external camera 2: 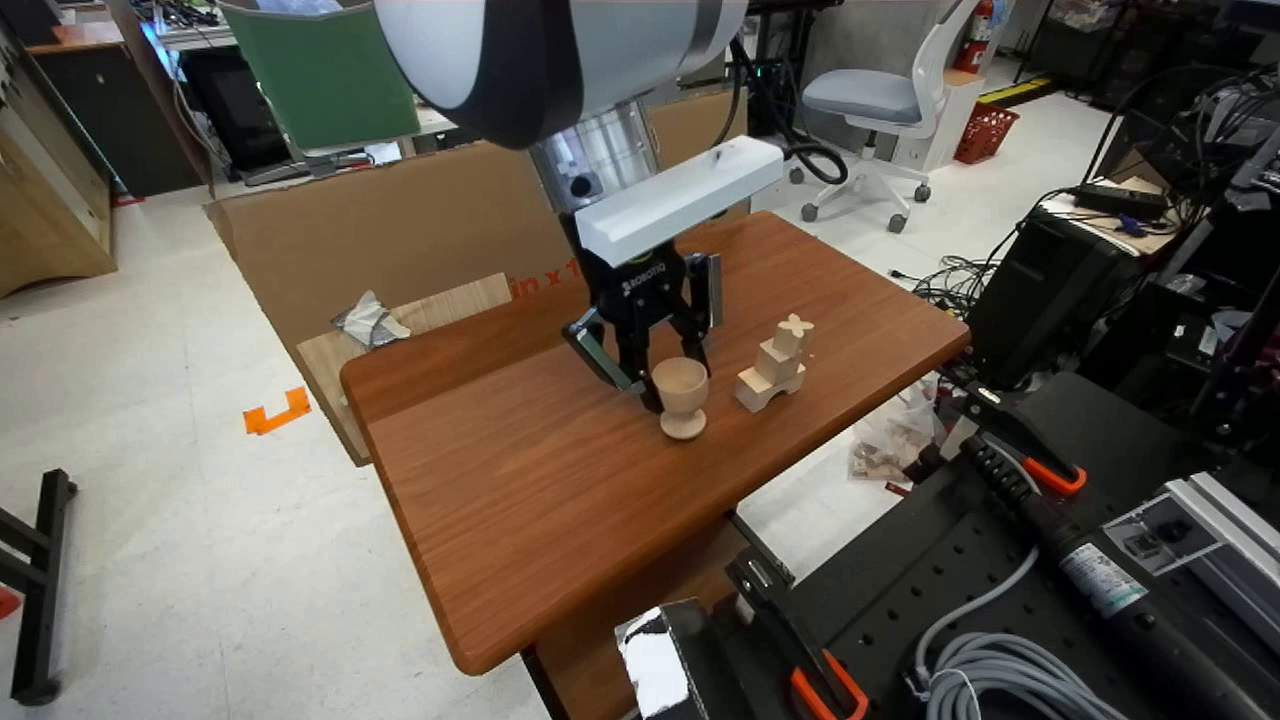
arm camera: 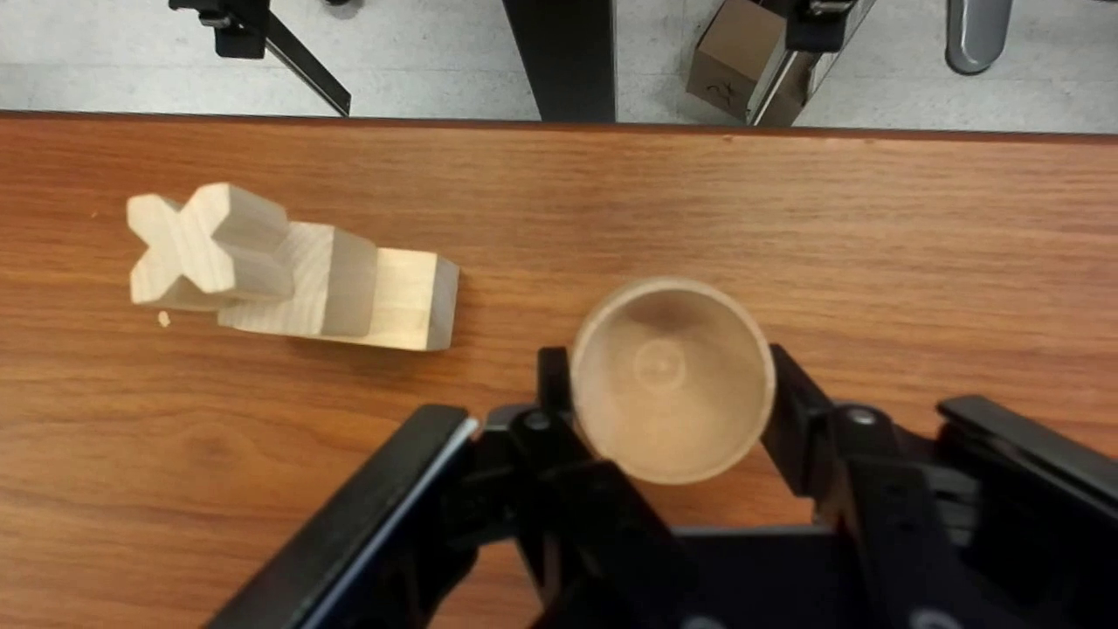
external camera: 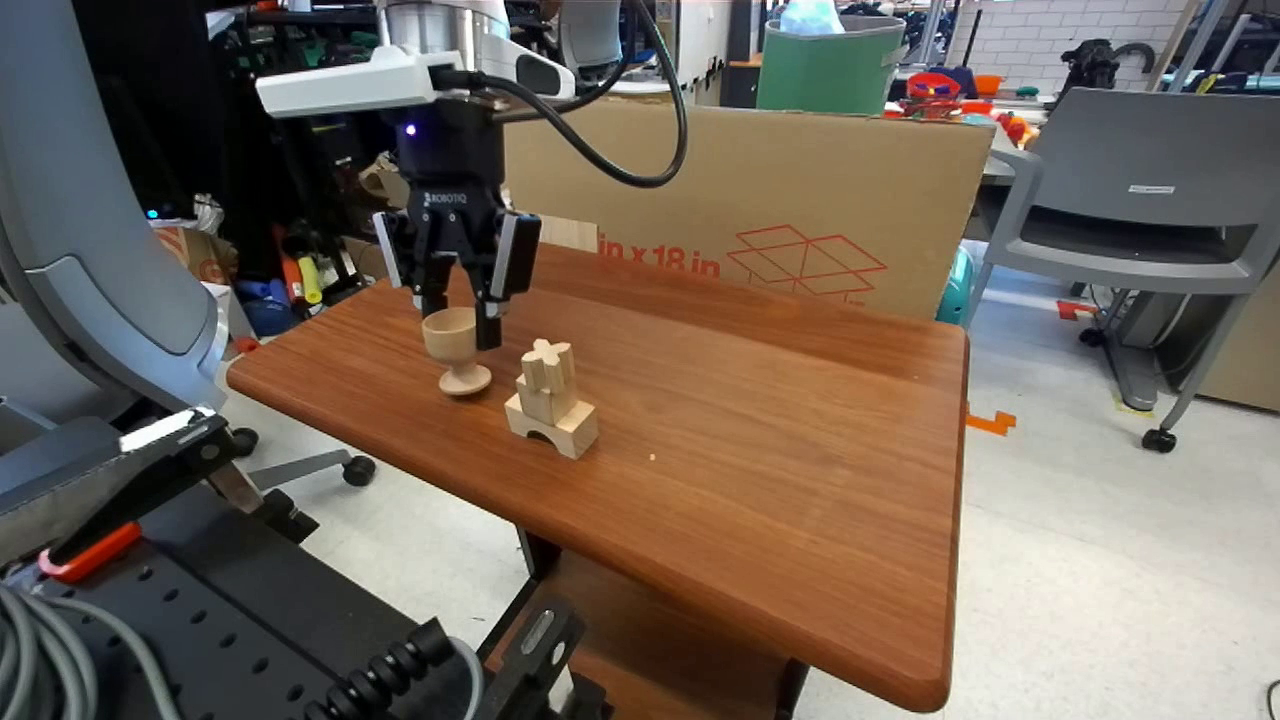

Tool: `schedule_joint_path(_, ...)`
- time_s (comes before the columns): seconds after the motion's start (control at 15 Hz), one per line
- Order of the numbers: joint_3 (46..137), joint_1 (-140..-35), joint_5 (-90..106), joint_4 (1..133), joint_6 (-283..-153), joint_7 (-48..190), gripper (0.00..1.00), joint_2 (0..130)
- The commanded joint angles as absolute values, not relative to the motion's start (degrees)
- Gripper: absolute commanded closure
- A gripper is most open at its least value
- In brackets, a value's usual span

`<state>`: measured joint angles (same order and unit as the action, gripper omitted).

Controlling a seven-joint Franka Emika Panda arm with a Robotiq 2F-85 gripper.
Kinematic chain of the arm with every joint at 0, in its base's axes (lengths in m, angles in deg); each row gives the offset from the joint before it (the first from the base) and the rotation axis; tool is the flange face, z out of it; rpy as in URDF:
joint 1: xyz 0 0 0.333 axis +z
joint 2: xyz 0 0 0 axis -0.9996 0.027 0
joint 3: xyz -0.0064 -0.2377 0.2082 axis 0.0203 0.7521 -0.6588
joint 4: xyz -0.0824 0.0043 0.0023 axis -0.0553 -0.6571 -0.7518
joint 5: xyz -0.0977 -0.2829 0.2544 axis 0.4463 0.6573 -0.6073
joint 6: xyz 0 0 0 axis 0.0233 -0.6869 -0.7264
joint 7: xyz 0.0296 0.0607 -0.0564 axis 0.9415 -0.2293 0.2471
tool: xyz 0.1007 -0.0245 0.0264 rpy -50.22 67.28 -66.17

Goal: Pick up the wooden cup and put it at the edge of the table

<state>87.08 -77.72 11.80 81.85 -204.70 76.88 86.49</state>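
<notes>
Up front in an exterior view sits the black pegboard (external camera: pixel 200 570), and just past it comes the surface (external camera: pixel 780 470), carrying the blocks (external camera: pixel 562 424) and, near them, the cup (external camera: pixel 450 338), upright and set in from the edge. And here's the pincer (external camera: pixel 460 320), pointing down, its fingers (arm camera: pixel 555 384) parted to either side of the bowl, and they actually press on it! Behind them all stands the cardboard (external camera: pixel 800 170) with its red print, and past its top rises the green bin (external camera: pixel 830 75).
</notes>
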Motion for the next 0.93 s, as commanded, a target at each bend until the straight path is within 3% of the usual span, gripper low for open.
schedule_joint_path(0.0, 87.02, -77.21, 12.15, 81.74, -205.83, 78.52, 0.21, 86.05)
schedule_joint_path(0.2, 86.41, -78.16, 10.85, 83.37, -207.28, 77.41, 0.01, 84.21)
schedule_joint_path(0.87, 86.00, -86.08, 2.42, 99.81, -214.12, 68.21, 0.00, 60.37)
